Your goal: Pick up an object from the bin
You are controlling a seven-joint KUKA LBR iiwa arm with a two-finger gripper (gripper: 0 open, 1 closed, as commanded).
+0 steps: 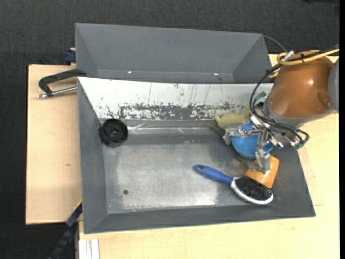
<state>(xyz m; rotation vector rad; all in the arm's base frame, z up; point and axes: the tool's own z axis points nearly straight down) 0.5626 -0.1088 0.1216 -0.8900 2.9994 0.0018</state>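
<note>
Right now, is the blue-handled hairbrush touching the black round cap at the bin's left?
Apart. The camera view shows bare grey bin floor between the blue-handled white hairbrush and the black round cap.

Brush (237, 183) lies beside block (268, 172); disc (113, 132) lies far left.

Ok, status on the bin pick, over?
Gripper low at right end of the bin, over the orange block. Round blue thing close behind, blue-handled brush just in front. Hold not confirmed.
</note>
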